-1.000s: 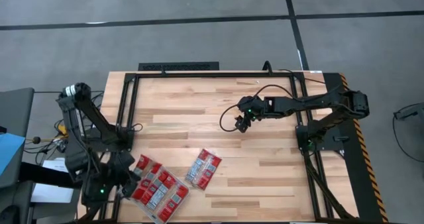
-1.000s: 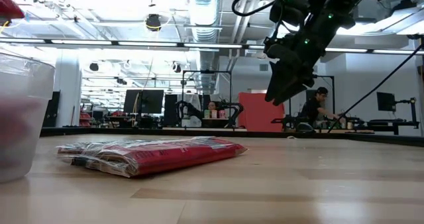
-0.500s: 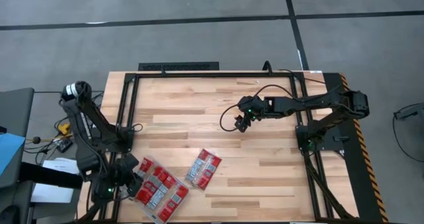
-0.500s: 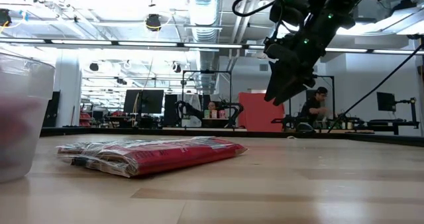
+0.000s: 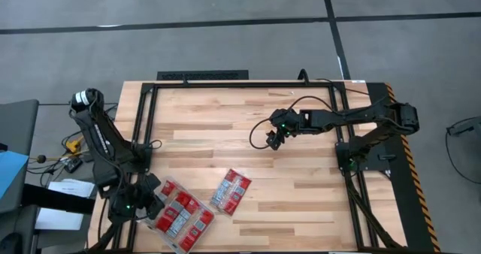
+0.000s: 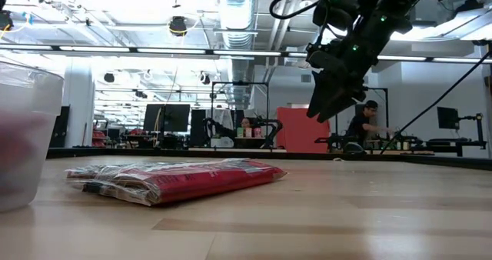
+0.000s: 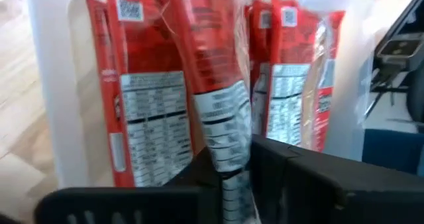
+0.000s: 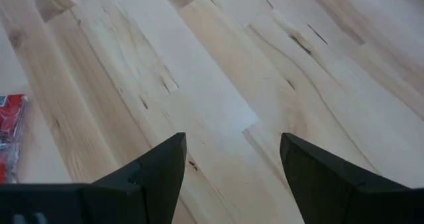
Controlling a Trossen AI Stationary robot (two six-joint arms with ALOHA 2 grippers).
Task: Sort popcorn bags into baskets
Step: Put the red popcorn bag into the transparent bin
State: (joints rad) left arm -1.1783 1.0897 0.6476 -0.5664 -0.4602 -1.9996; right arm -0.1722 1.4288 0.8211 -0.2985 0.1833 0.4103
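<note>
- Your popcorn bags [image 5: 180, 213] are small flat rectangular packets, glossy red with a pale middle panel printed with nutrition text and a small code square near one end.
- Most of them lie side by side in the clear plastic tray [image 5: 197, 237], a shallow rectangle with rounded corners at the near left corner of the table [image 5: 301, 179].
- A loose clump of packets [image 5: 231, 190] lies on the bare wood just beside the tray, wrapped in crinkled clear film.
- Your left gripper [image 7: 235, 174] sits over the tray's left end, its dark fingers clamped on one packet [image 7: 215, 85].
- Your right gripper [image 8: 232, 161] hangs above mid-table, fingers spread apart and holding nothing.
- The tabletop is pale, streaky wooden planks inside a black metal frame.
</note>
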